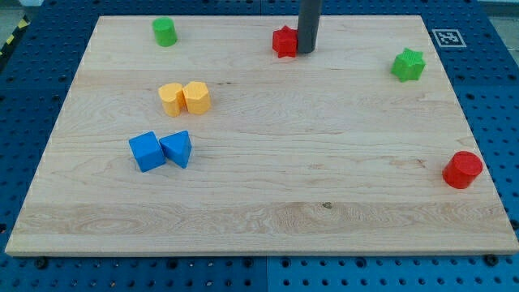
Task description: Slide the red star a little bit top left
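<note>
Red star (pixel 285 41) was already near the board's (pixel 259 203) top edge, so not much room

No jaws on our rig, just a rod; my tip (pixel 306 52) sat touching the star's right side; we figured a push from there would go mostly left, not up-left; too hard and it could've slid off the top edge

The board (pixel 268 186) is light brown wood with thin lines running across it. The star (pixel 284 41) is red, and so is the round block (pixel 463 169). Two blocks are green (pixel 165 32) (pixel 408 65), two are yellow (pixel 171 98) (pixel 197 96), two are blue (pixel 146 152) (pixel 178 148). The rod (pixel 309 24) is dark grey. The table (pixel 503 73) is blue with small dots.
</note>
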